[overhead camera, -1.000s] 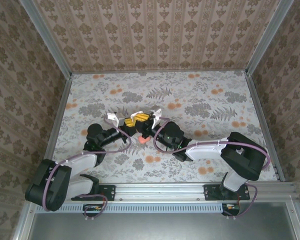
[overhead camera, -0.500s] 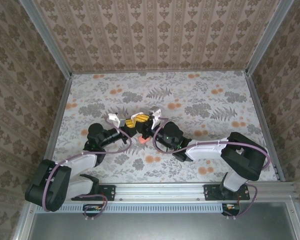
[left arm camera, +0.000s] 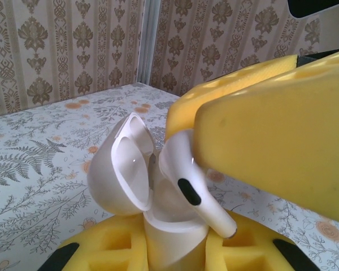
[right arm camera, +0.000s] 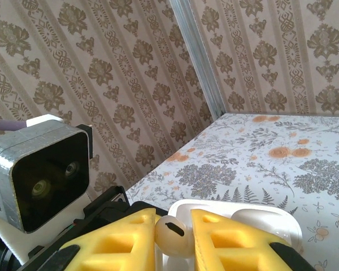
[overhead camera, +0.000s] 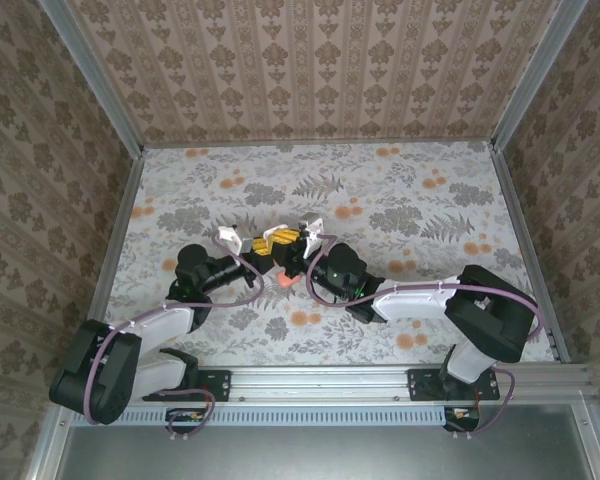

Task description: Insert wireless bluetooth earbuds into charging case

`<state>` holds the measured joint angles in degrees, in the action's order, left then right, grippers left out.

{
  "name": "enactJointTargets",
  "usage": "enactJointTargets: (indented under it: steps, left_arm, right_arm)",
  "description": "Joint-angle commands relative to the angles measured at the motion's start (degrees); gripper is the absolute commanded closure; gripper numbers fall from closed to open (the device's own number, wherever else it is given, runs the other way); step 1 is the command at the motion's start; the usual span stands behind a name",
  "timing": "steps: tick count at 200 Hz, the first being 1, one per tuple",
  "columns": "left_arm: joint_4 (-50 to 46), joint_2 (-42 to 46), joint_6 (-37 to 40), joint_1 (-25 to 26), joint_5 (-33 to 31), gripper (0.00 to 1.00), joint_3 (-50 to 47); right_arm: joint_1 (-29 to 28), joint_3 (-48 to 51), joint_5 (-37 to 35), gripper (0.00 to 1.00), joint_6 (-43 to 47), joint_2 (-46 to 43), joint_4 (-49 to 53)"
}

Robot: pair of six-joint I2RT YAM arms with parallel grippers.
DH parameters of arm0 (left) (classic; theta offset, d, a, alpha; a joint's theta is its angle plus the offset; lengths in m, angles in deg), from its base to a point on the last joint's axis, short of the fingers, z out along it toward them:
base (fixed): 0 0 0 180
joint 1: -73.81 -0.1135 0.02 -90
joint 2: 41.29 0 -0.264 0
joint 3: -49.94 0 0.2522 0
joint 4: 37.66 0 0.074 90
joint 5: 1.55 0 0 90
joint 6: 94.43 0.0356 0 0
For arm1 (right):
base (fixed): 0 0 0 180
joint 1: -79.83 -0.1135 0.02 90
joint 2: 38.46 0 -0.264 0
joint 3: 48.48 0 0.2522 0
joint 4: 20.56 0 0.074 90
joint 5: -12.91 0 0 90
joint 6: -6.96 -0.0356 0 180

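White earbud [left arm camera: 187, 175], pinched by right gripper [right arm camera: 174, 234], slants stem-down over case [left arm camera: 121, 169] left gripper [left arm camera: 175, 254] clamps

Left hand [left arm camera: 169, 254] crowds the charging case [left arm camera: 121, 169] from below, right hand [right arm camera: 173, 240] with earbud [left arm camera: 192, 186] blocks above the case. Counter [overhead camera: 430, 200] behind the case is free.

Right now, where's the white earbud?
In the left wrist view, the earbud is pinched stem-down in the right gripper, at the mouth of the open charging case held by the left gripper.
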<state>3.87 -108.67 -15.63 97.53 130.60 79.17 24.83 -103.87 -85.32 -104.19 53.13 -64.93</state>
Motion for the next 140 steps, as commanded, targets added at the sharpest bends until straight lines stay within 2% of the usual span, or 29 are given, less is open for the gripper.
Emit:
enactJointTargets:
  steps: [1, 140]
  left_arm:
    - [0.3, 1.0, 1.5, 0.6, -0.1, 0.87, 2.1]
    - [-1.8, -2.4, 3.4, 0.8, -4.1, 0.88, 1.5]
  right_arm:
    - [0.2, 0.8, -1.1, 0.79, 0.2, -1.7, 0.9]
    - [0.3, 4.5, -3.1, 0.79, -0.5, -5.7, 3.3]
